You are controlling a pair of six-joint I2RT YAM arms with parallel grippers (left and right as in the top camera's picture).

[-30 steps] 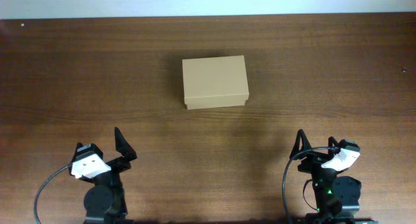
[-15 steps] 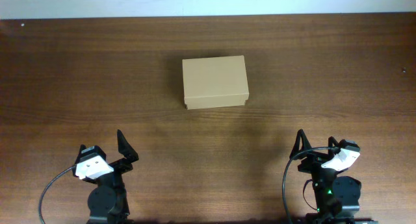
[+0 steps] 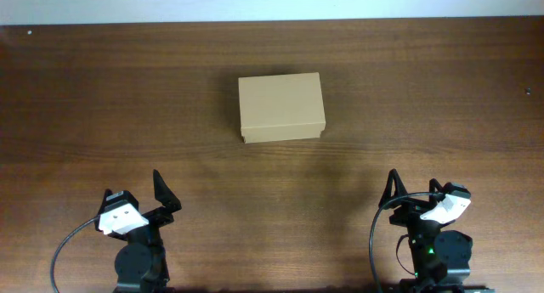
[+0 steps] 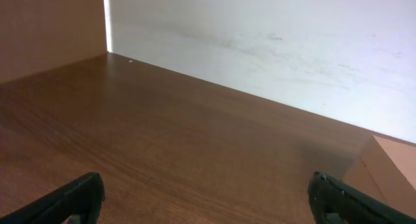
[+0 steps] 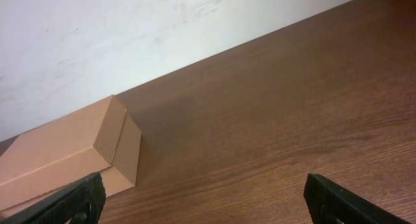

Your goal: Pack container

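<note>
The container, a plain tan cardboard box with its lid down, sits on the dark wooden table a little beyond the centre. My left gripper is near the front edge at the left, open, with nothing between its fingers. My right gripper is near the front edge at the right, also open with nothing in it. Both are well short of the box. In the left wrist view only a corner of the container shows at the right edge, past the open left gripper. The right wrist view has the container at the lower left, beyond the open right gripper.
A white wall runs along the table's far edge. In the left wrist view a brown wooden panel stands at the far left corner. Black cables loop beside each arm's base.
The left gripper has moved slightly down. The right arm and the box have not moved.
</note>
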